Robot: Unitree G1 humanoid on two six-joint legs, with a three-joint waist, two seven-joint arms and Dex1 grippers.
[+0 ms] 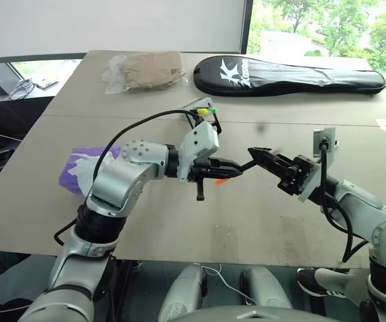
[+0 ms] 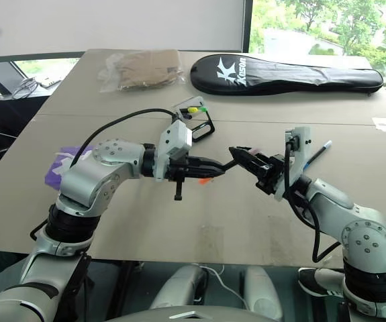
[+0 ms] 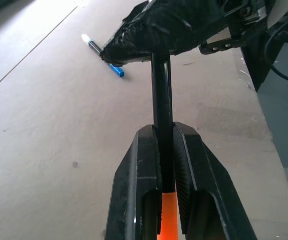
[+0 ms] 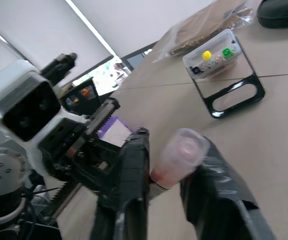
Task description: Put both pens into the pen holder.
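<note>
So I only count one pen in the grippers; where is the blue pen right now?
The blue pen lies on the table on the robot's right, just behind the right gripper, well right of the pen holder.

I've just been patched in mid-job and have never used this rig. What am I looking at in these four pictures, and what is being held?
It is a humanoid robot with two arms. The two wide pictures come from cameras on its head, looking down over a table. The other two come from cameras on its wrists, looking along the fingers.

Above the table, the left gripper and the right gripper are both shut on the black pen, one at each end. The blue pen lies on the table beside the right arm. The pen holder stands beyond the grippers. Also on the table: a black racket bag, a plastic-wrapped parcel and a purple tissue pack.
</note>
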